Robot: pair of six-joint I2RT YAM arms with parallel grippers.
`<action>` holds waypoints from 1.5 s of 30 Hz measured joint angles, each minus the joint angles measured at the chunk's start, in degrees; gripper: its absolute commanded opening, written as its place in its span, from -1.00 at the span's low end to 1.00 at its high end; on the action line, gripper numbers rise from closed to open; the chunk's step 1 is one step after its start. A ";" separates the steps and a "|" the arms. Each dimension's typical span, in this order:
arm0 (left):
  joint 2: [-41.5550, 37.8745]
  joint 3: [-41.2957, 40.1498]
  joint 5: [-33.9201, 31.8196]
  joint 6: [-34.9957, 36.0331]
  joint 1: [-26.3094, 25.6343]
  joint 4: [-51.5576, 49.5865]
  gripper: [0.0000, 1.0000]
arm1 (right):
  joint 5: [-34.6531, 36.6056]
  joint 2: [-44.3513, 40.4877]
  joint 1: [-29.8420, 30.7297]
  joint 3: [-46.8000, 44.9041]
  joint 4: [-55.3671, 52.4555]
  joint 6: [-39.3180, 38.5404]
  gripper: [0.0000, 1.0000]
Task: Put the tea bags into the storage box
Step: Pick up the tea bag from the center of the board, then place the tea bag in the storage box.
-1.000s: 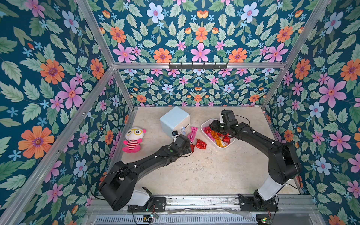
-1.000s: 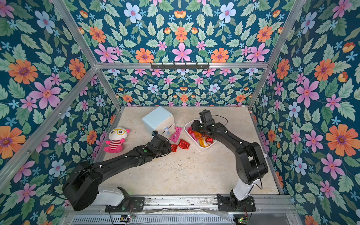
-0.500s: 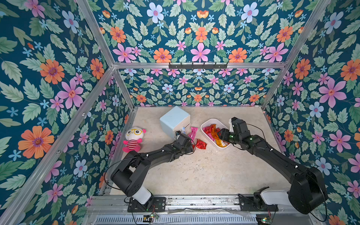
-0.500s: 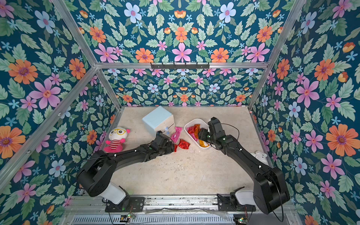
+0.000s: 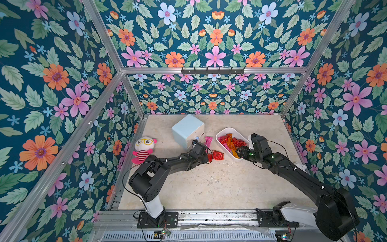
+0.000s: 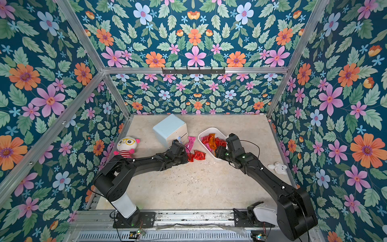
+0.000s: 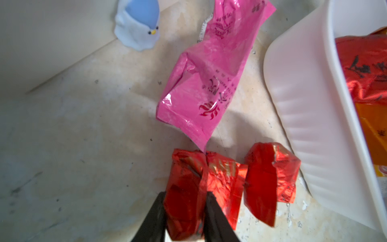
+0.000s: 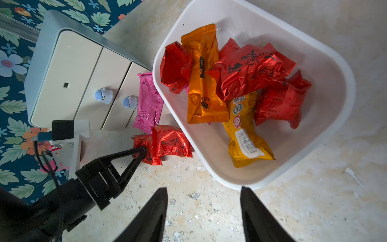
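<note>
The white storage box [image 5: 228, 128] [image 8: 326, 83] holds several red, orange and yellow tea bags [image 8: 247, 69]. Three sachets lie on the table to its left. One is a pink sachet [image 7: 207, 77] [image 5: 208, 140] and one a red sachet [image 7: 270, 182] [image 5: 217, 155]. My left gripper [image 7: 185, 196] [image 5: 206, 156] is shut on the other red tea bag [image 7: 188, 188], low on the table. My right gripper [image 8: 203, 188] [image 5: 238, 152] hangs open with nothing in it, over bare table just outside the box's near corner.
A pale blue drawer cabinet [image 5: 187, 130] with bird-shaped knobs [image 7: 138, 25] stands just left of the pink sachet. A plush doll [image 5: 144, 148] lies by the left wall. A small white plush [image 6: 278, 167] lies near the right wall. Flowered walls enclose the table.
My left gripper's jaws have closed onto the red tea bag on the table. My right arm has drawn back from over the box to its near corner, jaws still open.
</note>
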 measured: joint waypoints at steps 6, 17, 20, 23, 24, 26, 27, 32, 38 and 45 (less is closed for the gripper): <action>-3.28 0.39 -0.44 0.02 0.02 -2.38 -0.34 | 0.94 0.26 0.00 0.98 -0.37 -0.37 0.20; -4.72 12.66 0.02 1.64 -3.52 -7.74 -0.34 | 3.10 -4.50 -5.40 -2.69 0.55 0.66 0.14; -1.40 18.86 0.48 3.32 -5.77 -9.44 -0.33 | 2.49 -5.73 -8.79 -5.49 1.55 2.47 0.15; 2.43 24.33 1.68 4.79 -8.33 -10.54 -0.33 | 1.05 -7.04 -12.02 -7.89 2.03 4.55 0.17; 3.93 26.16 1.95 5.29 -9.20 -10.84 -0.33 | 0.87 -7.61 -12.83 -8.57 2.03 4.81 0.17; 6.36 28.85 2.73 6.12 -10.49 -11.15 -0.33 | 0.35 -8.76 -13.88 -9.51 2.25 5.86 0.18; 7.78 30.32 3.15 6.45 -10.99 -11.28 -0.33 | 0.07 -9.33 -14.34 -9.88 2.27 5.86 0.18; 13.11 35.17 3.13 8.83 -12.57 -11.65 -0.28 | -0.44 -10.95 -15.32 -10.56 2.23 6.12 0.18; 17.90 38.51 3.50 10.51 -13.77 -13.68 -0.13 | -1.53 -10.95 -15.45 -10.56 2.16 6.08 0.18; 16.61 38.51 2.54 10.51 -13.62 -14.14 0.56 | -3.21 -9.33 -15.50 -9.88 1.79 5.70 0.18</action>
